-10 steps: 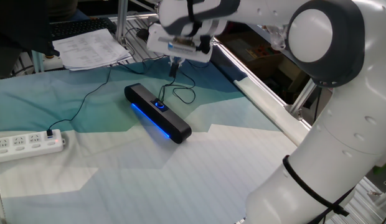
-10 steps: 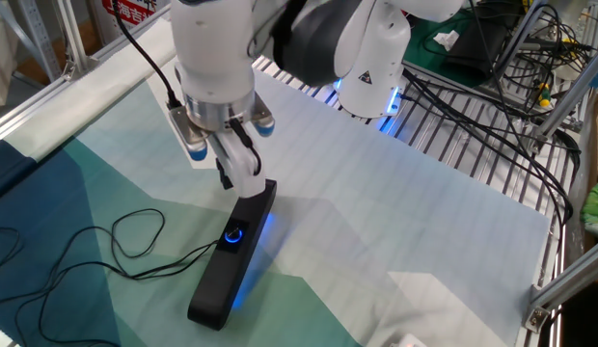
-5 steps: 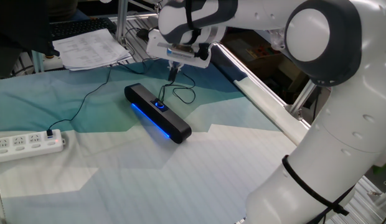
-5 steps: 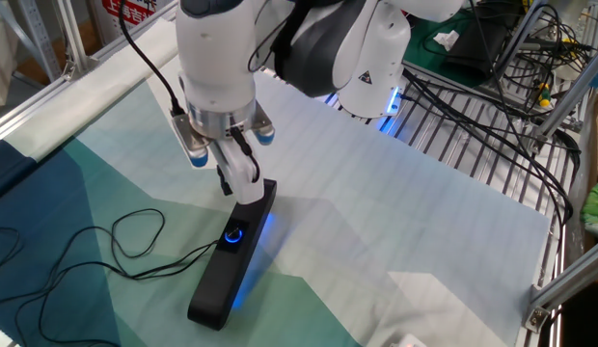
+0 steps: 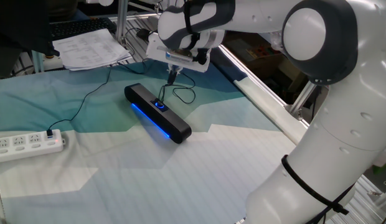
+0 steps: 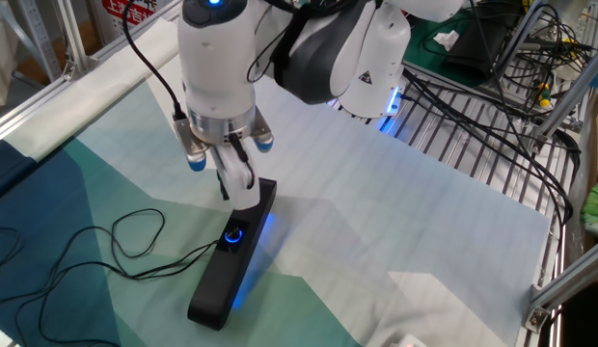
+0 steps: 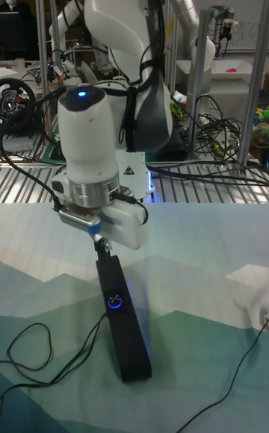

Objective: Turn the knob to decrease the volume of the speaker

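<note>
The speaker (image 5: 157, 114) (image 6: 233, 256) (image 7: 124, 310) is a long black soundbar lying on the teal and white cloth, with a blue light strip along its side. Its knob (image 5: 160, 105) (image 6: 232, 233) (image 7: 114, 301) glows with a blue ring on the top face near the middle. My gripper (image 5: 172, 76) (image 6: 228, 189) (image 7: 100, 245) hangs above the knob, a short way up, touching nothing. Its fingers (image 6: 238, 173) point down and look closed together with nothing held.
A thin black cable (image 5: 183, 94) (image 6: 87, 247) loops from the speaker across the cloth to a white power strip (image 5: 28, 142) at the left. Papers (image 5: 93, 48) and a keyboard (image 5: 81, 26) lie at the back. A metal rail (image 5: 268, 99) borders the right side.
The gripper has come down a little. The speaker has stayed put.
</note>
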Tool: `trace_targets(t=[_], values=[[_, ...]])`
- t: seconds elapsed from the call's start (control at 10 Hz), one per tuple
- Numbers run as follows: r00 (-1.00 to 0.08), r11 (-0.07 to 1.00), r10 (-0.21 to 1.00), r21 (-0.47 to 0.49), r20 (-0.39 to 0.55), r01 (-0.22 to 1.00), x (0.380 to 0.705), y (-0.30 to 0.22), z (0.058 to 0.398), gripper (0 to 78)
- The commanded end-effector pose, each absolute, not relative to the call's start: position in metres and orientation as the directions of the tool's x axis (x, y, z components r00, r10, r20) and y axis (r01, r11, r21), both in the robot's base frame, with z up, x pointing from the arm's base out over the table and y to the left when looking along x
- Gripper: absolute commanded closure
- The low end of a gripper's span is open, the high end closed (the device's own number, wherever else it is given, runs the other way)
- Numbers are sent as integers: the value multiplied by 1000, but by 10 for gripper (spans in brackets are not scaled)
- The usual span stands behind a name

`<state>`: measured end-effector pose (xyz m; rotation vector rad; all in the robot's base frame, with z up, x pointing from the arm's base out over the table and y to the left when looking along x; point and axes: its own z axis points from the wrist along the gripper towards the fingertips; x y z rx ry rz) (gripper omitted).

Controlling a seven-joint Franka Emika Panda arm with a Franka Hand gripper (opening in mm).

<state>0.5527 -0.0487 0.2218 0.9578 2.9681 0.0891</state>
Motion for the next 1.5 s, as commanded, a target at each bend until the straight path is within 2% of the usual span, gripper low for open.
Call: trace_targets(t=[0.1,0.4,0.8,1.3,1.5], values=[[-663,661,748,81,-8,746,556,-51,200,776],[-634,632,773,84,-13,770,554,-51,193,776],[-532,531,846,90,-7,843,552,-35,191,776],[-482,480,876,99,-10,872,555,-34,183,776],[-417,415,909,104,-1,904,557,-33,184,776]])
